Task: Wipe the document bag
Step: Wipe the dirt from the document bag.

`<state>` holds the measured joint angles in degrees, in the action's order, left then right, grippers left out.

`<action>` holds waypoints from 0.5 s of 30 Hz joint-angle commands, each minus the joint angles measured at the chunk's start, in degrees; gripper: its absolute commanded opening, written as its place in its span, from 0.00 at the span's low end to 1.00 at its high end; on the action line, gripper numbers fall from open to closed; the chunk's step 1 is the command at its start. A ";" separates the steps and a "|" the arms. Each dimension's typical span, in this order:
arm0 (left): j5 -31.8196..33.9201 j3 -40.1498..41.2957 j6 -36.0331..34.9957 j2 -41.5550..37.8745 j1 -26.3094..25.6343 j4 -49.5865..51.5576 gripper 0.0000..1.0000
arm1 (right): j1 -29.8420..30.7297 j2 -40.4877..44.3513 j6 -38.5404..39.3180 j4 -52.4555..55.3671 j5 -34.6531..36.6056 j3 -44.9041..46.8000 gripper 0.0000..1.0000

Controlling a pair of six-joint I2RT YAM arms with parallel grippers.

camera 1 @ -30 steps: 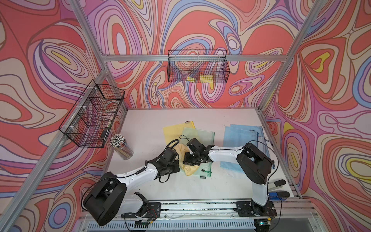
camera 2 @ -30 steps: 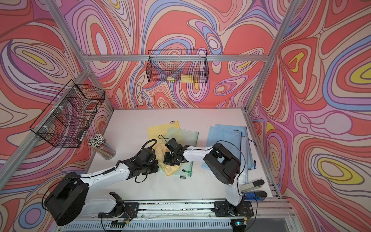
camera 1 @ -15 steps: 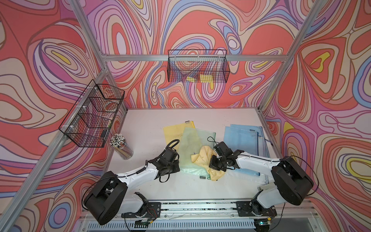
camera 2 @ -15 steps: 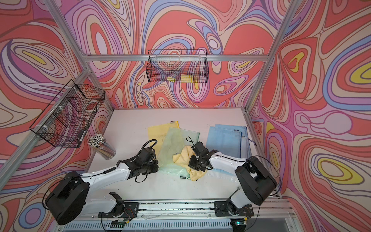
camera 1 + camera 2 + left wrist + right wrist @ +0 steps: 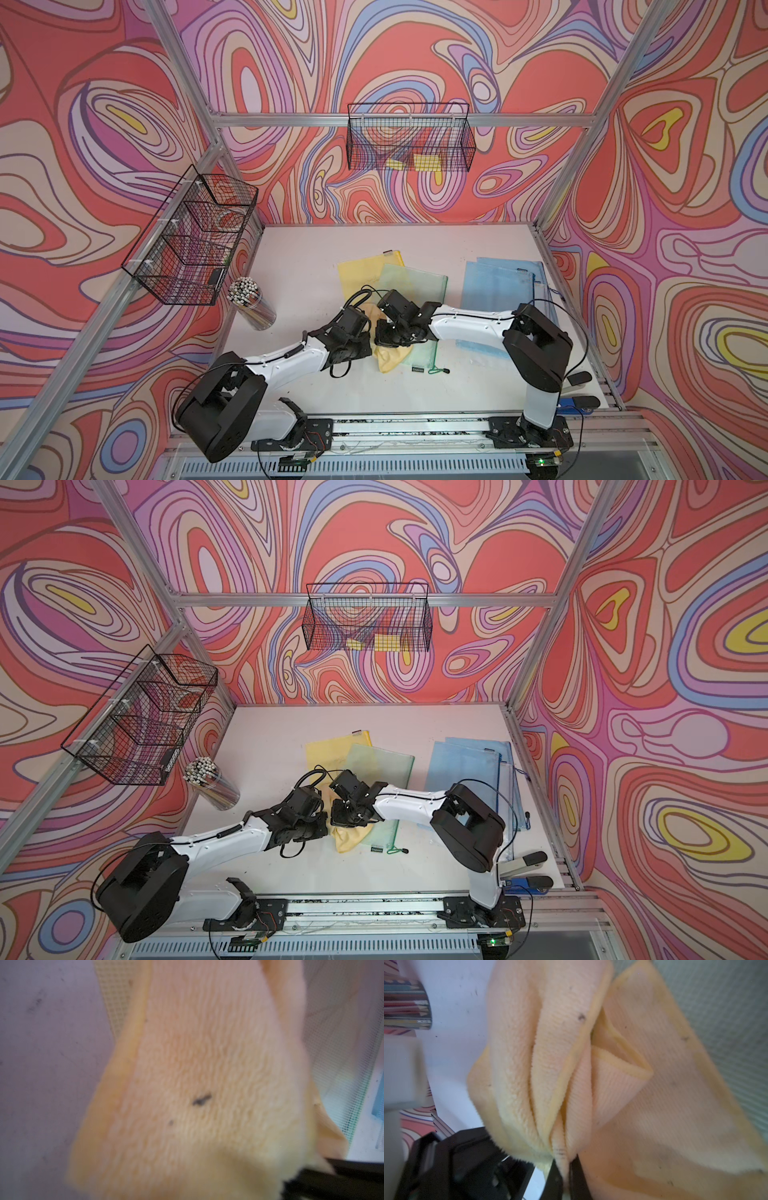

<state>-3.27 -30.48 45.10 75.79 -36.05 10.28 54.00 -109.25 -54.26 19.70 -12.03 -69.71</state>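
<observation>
**A:** left gripper (image 5: 365, 344), lower middle of frame, is closed up, can't tell if it's got anything. And the right gripper (image 5: 384, 336) beside it?

**B:** pinched on the yellow cloth (image 5: 388, 359), which lies partly over the green document bag (image 5: 415, 284), dead centre.

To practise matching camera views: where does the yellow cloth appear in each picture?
Top view: yellow cloth, lower centre, partly hidden.
Top view: same spot.
Left wrist: fills most of the frame.
Right wrist: bunched, filling the centre.
Shared landmark: green mesh document bag beneath it.
</observation>
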 commanded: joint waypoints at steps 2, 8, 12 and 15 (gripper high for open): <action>1.59 -1.40 0.00 -0.77 0.02 0.97 0.00 | -0.70 -0.90 -2.87 -1.38 0.22 4.02 0.00; 2.65 -2.79 -0.72 -0.03 0.02 2.32 0.00 | -1.47 4.89 -5.87 0.49 2.01 15.71 0.00; 2.90 -2.59 -0.56 -0.41 0.02 2.63 0.00 | -3.90 13.85 -8.33 2.51 2.84 26.37 0.00; 3.07 -2.57 -0.49 -1.05 0.02 3.16 0.00 | -6.93 22.23 -9.49 5.33 3.32 33.07 0.00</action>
<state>-2.66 -31.92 44.82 75.77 -36.05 11.18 49.34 -90.45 -61.34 15.11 -12.12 -42.50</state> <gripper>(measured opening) 0.050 0.053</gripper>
